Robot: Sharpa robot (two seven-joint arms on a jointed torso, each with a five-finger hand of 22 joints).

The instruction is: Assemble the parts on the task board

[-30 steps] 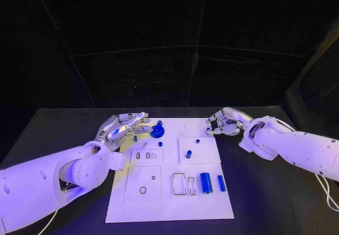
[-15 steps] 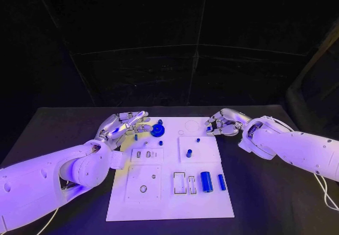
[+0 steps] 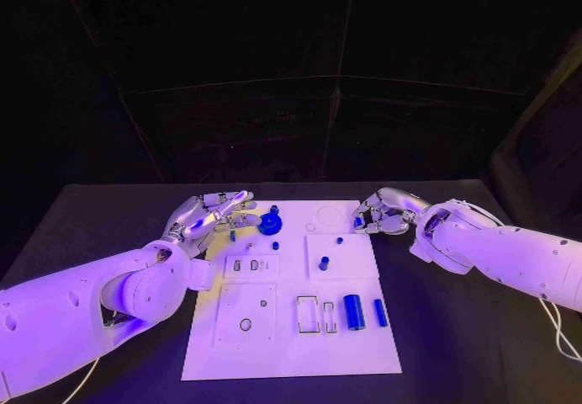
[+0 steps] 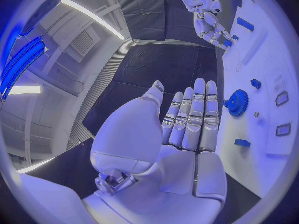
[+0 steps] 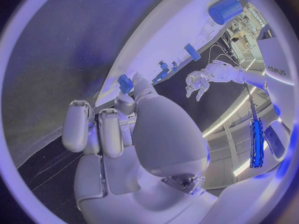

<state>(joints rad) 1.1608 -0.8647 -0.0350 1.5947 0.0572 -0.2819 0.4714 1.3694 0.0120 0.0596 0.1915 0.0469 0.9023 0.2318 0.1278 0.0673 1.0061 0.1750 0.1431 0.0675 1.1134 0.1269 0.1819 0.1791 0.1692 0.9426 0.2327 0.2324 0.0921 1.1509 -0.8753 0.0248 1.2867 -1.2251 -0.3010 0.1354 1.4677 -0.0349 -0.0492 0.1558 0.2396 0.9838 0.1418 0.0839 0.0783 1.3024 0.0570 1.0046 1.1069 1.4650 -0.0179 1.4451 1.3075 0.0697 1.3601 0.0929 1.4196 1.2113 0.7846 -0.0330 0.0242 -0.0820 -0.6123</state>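
- Your left hand (image 3: 208, 212) hovers empty, fingers (image 4: 194, 115) straight and apart, just beside the blue gear (image 3: 269, 224) on the task board (image 3: 291, 353).
- Your right hand (image 3: 381, 212) pinches a small blue part (image 5: 125, 83) at the board's far right edge.

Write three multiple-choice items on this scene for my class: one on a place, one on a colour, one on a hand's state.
1. Where is the gear?
A. On the task board, by the left hand
B. In the right hand
C. Off the board

2. What colour is the gear?
A. Red
B. Green
C. Blue

3. Which hand pinches a small blue part?
A. Left
B. Right
C. Neither

Answers:
1. A, it sits at the board's far end beside the left fingers.
2. C, it is dark blue against the white board.
3. B, the right hand's fingertips close on the part, while the left hand's fingers are spread and hold nothing.
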